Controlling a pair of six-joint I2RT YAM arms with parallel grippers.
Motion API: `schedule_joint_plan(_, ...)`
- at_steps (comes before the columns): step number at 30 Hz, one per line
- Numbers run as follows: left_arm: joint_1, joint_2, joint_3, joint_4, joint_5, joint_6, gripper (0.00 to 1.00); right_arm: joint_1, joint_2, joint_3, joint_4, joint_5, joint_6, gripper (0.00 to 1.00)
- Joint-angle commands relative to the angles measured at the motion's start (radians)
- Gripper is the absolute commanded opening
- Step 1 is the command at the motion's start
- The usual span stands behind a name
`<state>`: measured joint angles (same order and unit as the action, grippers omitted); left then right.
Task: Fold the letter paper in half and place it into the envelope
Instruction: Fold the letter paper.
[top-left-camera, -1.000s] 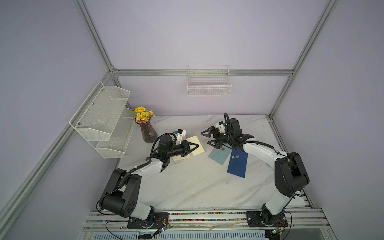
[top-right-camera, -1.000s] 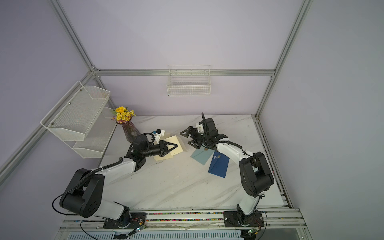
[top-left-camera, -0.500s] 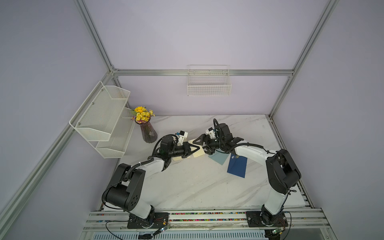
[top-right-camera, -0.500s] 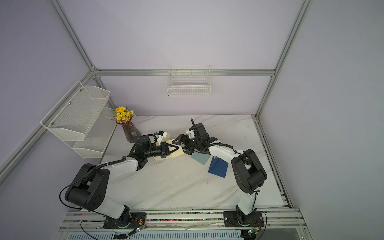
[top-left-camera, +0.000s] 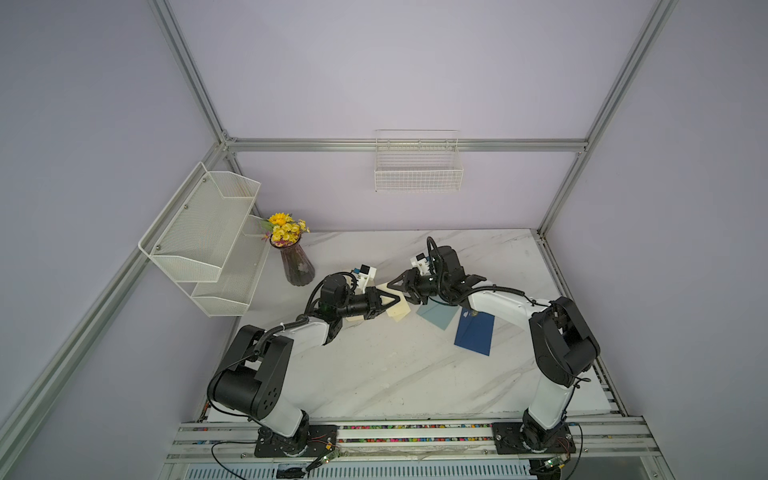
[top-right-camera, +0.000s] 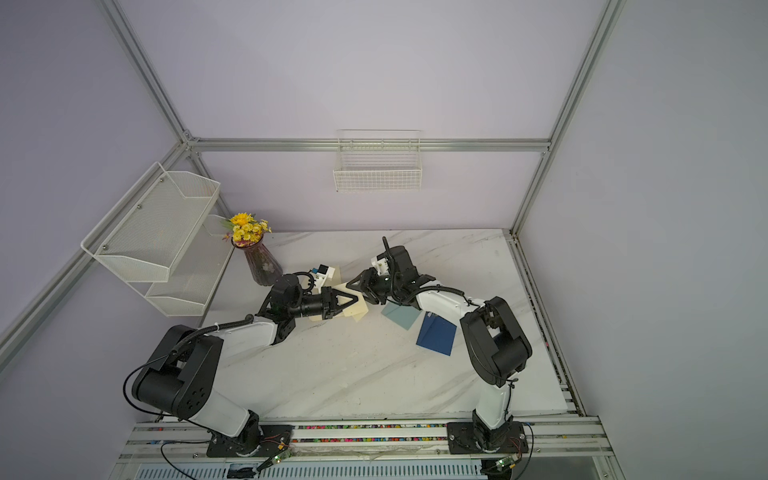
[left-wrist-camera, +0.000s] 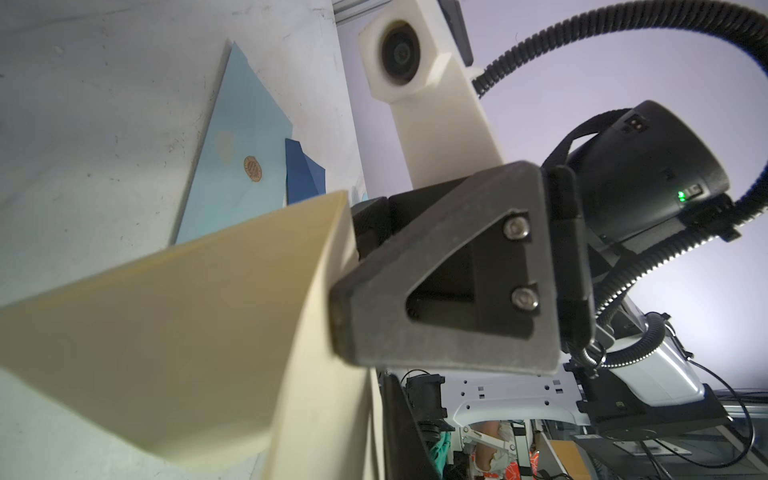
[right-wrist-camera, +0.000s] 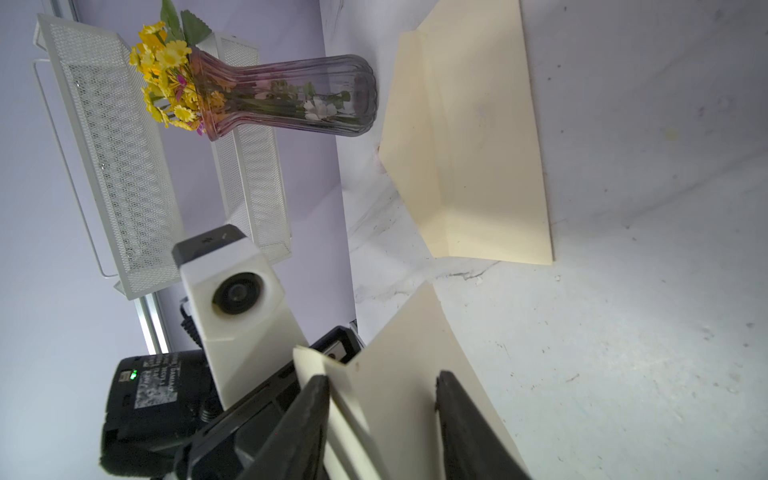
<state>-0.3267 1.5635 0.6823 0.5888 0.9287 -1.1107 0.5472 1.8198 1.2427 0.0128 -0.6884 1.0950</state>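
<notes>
- The left gripper (top-left-camera: 392, 300) pinches one edge of the cream letter paper (left-wrist-camera: 187, 311) and holds it raised off the worktop (top-left-camera: 374, 365), which leaves the free edge open to the other arm.
- The right gripper (right-wrist-camera: 380, 378) meets it nose to nose. Its jaws stand apart with the paper's edge between them, not clamped, probably for a handover or to press the fold.
- Two layers show at the held edge, so the paper seems already doubled there.
- The envelope (top-left-camera: 473, 334) lies flat, partly beneath the right arm, with its seal side up.
- Another creased cream sheet (right-wrist-camera: 478, 145) lies near the vase (right-wrist-camera: 291, 95).
</notes>
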Motion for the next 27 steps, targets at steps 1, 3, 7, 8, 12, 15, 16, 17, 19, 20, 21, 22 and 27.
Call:
schedule_joint_plan(1, 0.006, -0.012, -0.010, 0.046, 0.037, 0.005, 0.24, 0.006, 0.022, 0.029, 0.041, 0.008, 0.016, 0.34)
schedule_joint_plan(3, 0.007, -0.018, -0.014, 0.034, 0.044, 0.011, 0.30, 0.005, 0.026, 0.031, 0.040, 0.013, 0.017, 0.22)
schedule_joint_plan(7, 0.012, -0.040, -0.017, -0.016, 0.053, 0.040, 0.51, 0.005, 0.038, 0.044, 0.037, 0.012, 0.021, 0.06)
schedule_joint_plan(8, 0.014, -0.046, -0.015, -0.034, 0.056, 0.052, 0.59, 0.005, 0.041, 0.049, 0.035, 0.012, 0.020, 0.05)
schedule_joint_plan(12, 0.040, -0.096, -0.003, -0.177, 0.068, 0.140, 0.79, 0.001, 0.040, 0.061, 0.019, 0.010, 0.017, 0.03)
schedule_joint_plan(15, 0.081, -0.142, 0.003, -0.296, 0.069, 0.219, 0.83, -0.004, 0.035, 0.062, 0.006, -0.001, 0.006, 0.02)
schedule_joint_plan(16, 0.096, -0.142, 0.003, -0.313, 0.070, 0.233, 0.84, -0.006, 0.032, 0.061, 0.004, -0.007, 0.003, 0.02)
schedule_joint_plan(17, 0.113, -0.179, 0.001, -0.325, 0.072, 0.243, 0.84, -0.007, 0.031, 0.061, 0.003, -0.015, 0.001, 0.01)
schedule_joint_plan(19, 0.142, -0.183, 0.000, -0.325, 0.083, 0.247, 0.85, -0.009, 0.028, 0.060, -0.004, -0.032, -0.008, 0.00)
schedule_joint_plan(20, 0.155, -0.180, 0.000, -0.317, 0.086, 0.247, 0.85, -0.008, 0.023, 0.057, -0.008, -0.040, -0.013, 0.00)
schedule_joint_plan(21, 0.164, -0.175, 0.002, -0.310, 0.088, 0.249, 0.85, -0.009, 0.020, 0.054, -0.010, -0.046, -0.016, 0.00)
schedule_joint_plan(22, 0.169, -0.168, 0.001, -0.300, 0.090, 0.249, 0.86, -0.009, 0.017, 0.048, -0.008, -0.050, -0.016, 0.00)
schedule_joint_plan(27, 0.175, -0.091, -0.020, -0.188, 0.096, 0.216, 0.87, -0.008, 0.004, 0.025, 0.014, -0.077, 0.002, 0.00)
